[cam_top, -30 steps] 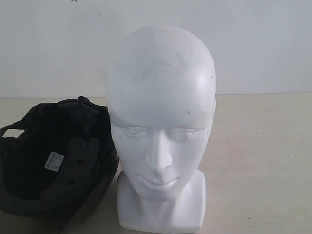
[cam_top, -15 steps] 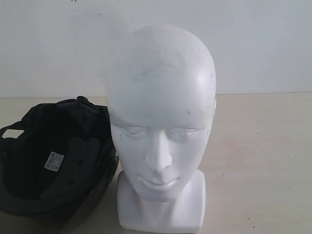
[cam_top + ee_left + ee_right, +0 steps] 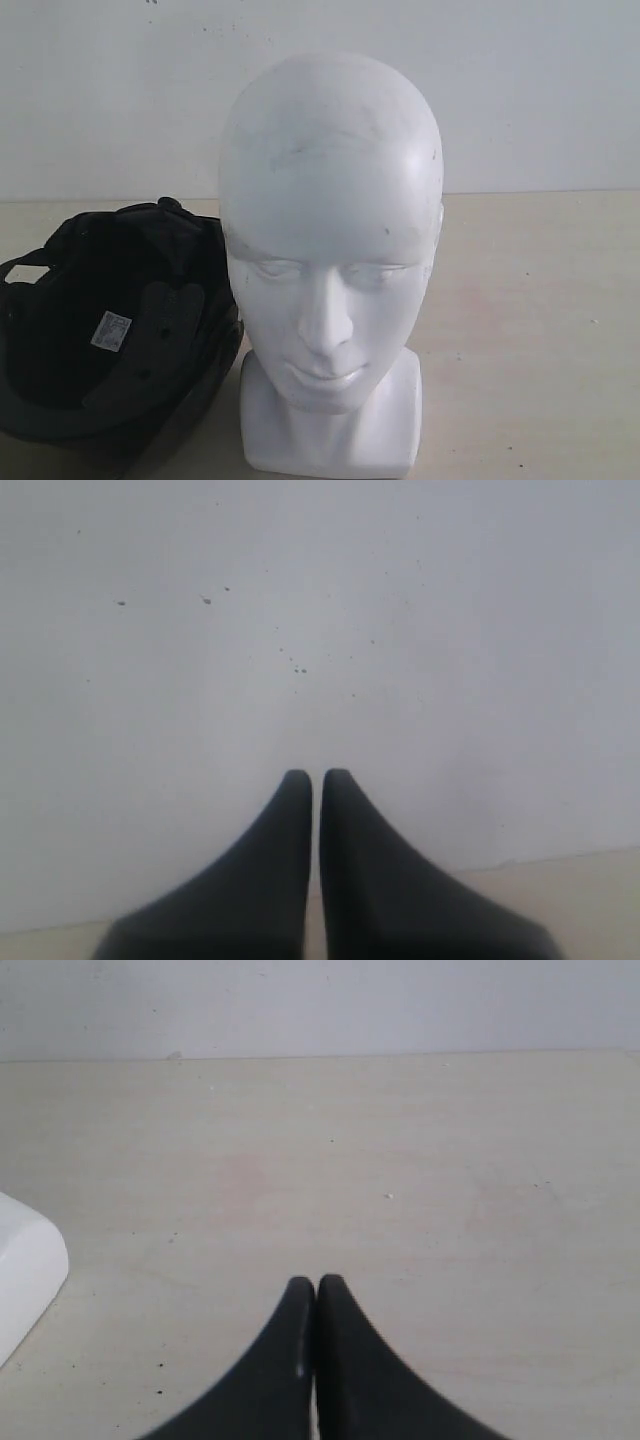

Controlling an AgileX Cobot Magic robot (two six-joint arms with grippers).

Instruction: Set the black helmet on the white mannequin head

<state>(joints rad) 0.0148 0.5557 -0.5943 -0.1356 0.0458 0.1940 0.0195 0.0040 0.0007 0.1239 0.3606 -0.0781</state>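
**A:** Where do we have the black helmet (image 3: 70, 340)?

**B:** On the table (image 3: 530, 330), at the left of the exterior view. It lies upside down with the opening up. We see the padded lining (image 3: 165, 330) and 1 small white label (image 3: 111, 331) inside. Part of it runs out of frame at the lower left.

**A:** And relative to the white mannequin head (image 3: 330, 260)?

**B:** Right beside it. The helmet's edge meets the head's cheek line in that view. We can't tell whether it's touching or just close.

**A:** Head status?

**B:** It stands upright on its square neck base (image 3: 330, 430), centre of view, facing the camera. There are faint dark scuffs (image 3: 300, 150) on the crown. The helmet is not on it. A white wall (image 3: 540, 90) is behind it.

**A:** Tools?

**B:** On the left gripper (image 3: 316, 780), the 2 dark fingers (image 3: 270, 870) are together with only a hairline slit between them and nothing in it. It faces the speckled wall, with a strip of table at the frame edge.

**A:** Right side?

**B:** The right gripper (image 3: 316, 1285) has its fingers pressed tip to tip and holds nothing. It points across the table toward the wall. 1 rounded white corner (image 3: 25, 1270) sits at the frame edge. We read it as the mannequin's base, but we can't confirm that from this view.

**A:** So both are closed and empty?

**B:** Yes, both.
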